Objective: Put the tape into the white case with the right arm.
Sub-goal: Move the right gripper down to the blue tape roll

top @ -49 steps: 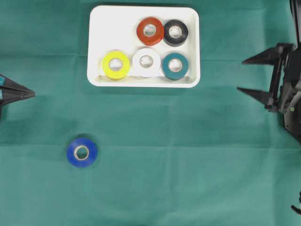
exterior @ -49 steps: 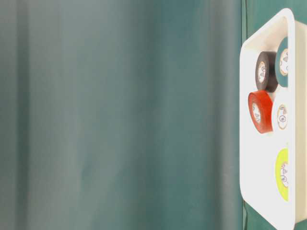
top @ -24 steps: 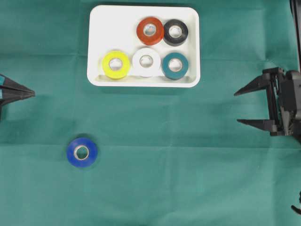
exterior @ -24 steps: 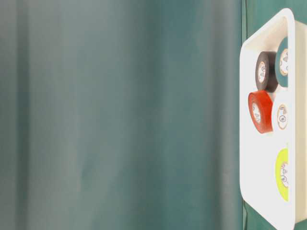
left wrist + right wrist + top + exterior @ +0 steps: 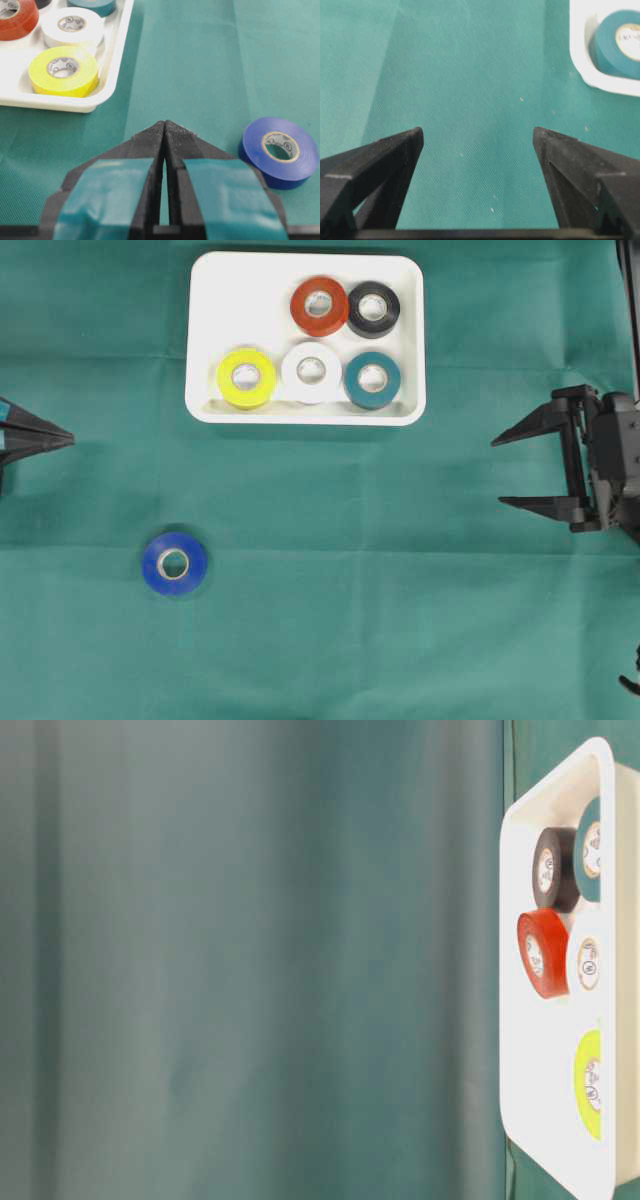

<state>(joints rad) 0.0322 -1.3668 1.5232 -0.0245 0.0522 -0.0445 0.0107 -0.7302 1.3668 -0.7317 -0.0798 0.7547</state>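
Green cloth ahead, I must reach my right gripper (image 5: 509, 470), jaws spread, far across to the blue tape (image 5: 174, 563).

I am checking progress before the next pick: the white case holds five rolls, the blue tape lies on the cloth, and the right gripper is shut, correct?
Not quite: the right gripper is open, its fingers standing well apart in the overhead and right wrist views. The white case does hold five rolls, and the blue tape lies on the cloth.

bare green cloth (image 5: 400, 570) around blue tape (image 5: 174, 563)
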